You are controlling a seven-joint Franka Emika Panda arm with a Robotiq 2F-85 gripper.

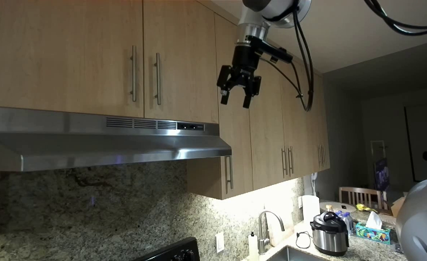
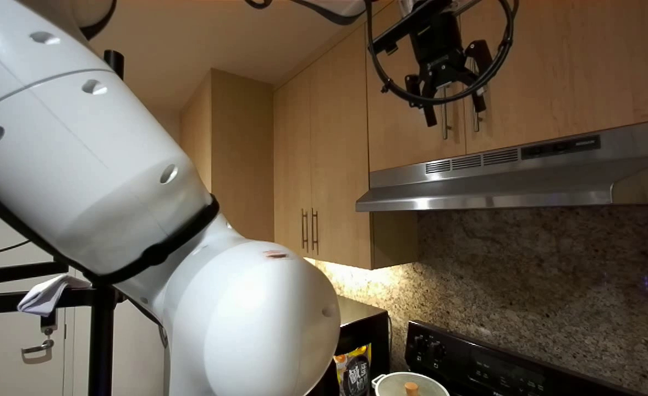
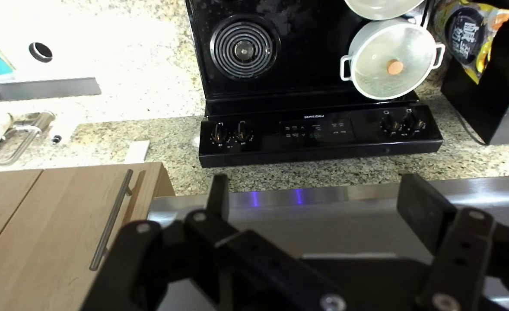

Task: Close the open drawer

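Note:
No open drawer shows in any view; it is out of view or hidden. The black gripper (image 1: 236,100) hangs pointing down in front of the light wood upper cabinets (image 1: 179,69), high up and above the level of the range hood. It also shows in an exterior view (image 2: 454,111), partly behind a looped black cable. In the wrist view the two fingers of the gripper (image 3: 317,192) stand wide apart with nothing between them. The cabinet doors that show, with bar handles (image 1: 134,73), look shut.
The steel range hood (image 1: 83,134) juts out below the gripper. The wrist view looks down on the black stove (image 3: 297,56), a lidded white pot (image 3: 375,73) and a cabinet handle (image 3: 112,220). A pressure cooker (image 1: 330,235) and tissue box (image 1: 373,233) stand on the counter.

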